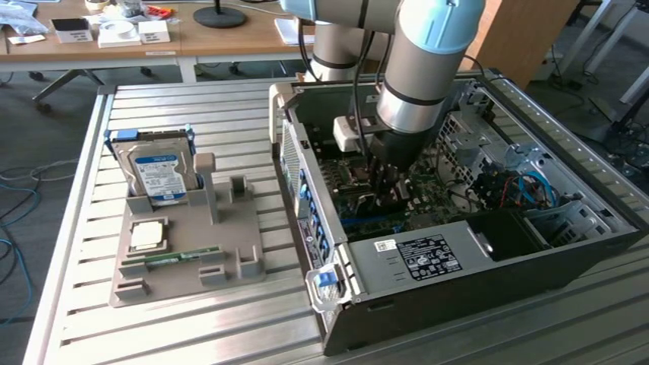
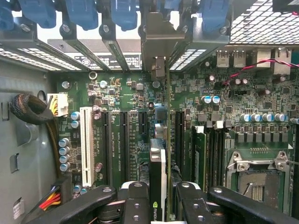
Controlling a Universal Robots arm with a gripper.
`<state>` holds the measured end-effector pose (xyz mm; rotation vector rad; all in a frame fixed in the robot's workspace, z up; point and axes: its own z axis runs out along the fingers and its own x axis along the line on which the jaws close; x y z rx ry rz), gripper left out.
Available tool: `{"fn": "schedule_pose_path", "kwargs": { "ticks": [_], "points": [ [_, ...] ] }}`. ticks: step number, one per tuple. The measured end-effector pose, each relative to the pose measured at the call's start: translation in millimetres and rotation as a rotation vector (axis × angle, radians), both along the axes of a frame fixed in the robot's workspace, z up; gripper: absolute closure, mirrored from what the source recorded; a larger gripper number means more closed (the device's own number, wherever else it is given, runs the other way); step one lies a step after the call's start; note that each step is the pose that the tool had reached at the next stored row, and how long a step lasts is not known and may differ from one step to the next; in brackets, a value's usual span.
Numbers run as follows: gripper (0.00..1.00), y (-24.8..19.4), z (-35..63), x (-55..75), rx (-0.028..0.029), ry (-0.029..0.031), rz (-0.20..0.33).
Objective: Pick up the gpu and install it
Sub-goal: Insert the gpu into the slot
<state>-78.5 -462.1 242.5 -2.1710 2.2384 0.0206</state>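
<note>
A grey and pale blue robot arm reaches down into an open black desktop computer case (image 1: 568,266) lying on its side on a slatted metal table (image 1: 81,334). Its black gripper (image 1: 390,194) sits low inside the case, just above the green motherboard (image 1: 446,194).

In the wrist view, the gripper (image 2: 158,205) is clamped on the gpu (image 2: 158,177), a thin flat black expansion card seen edge-on, with one black finger (image 2: 135,205) pressed against each side. The card stands upright on the green motherboard (image 2: 126,93) among the long black expansion slots (image 2: 108,144), and its pale metal bracket end (image 2: 159,42) reaches the case's rear wall, between the blue slot latches (image 2: 124,11). A white slot (image 2: 86,144) lies to one side, and an empty silver processor socket (image 2: 254,175) to the other.

On the exterior view's left, well apart from the case, a grey moulded parts holder (image 1: 239,255) rests on the table. It carries a boxy silver hard drive with a blue and white label (image 1: 157,171) standing upright, a square silver processor chip (image 1: 148,234) lying flat, and a narrow green memory stick (image 1: 178,257) nearer the camera.

A wooden desk (image 1: 203,38) with small boxes stands at the far side.
</note>
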Motion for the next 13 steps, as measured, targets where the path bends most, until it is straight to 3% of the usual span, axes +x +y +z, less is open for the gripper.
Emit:
{"fn": "schedule_pose_path", "kwargs": {
  "ticks": [13],
  "points": [
    [0.73,0.0,-4.3,-2.2,-0.0002,0.0001,0.000]
  ]
}}
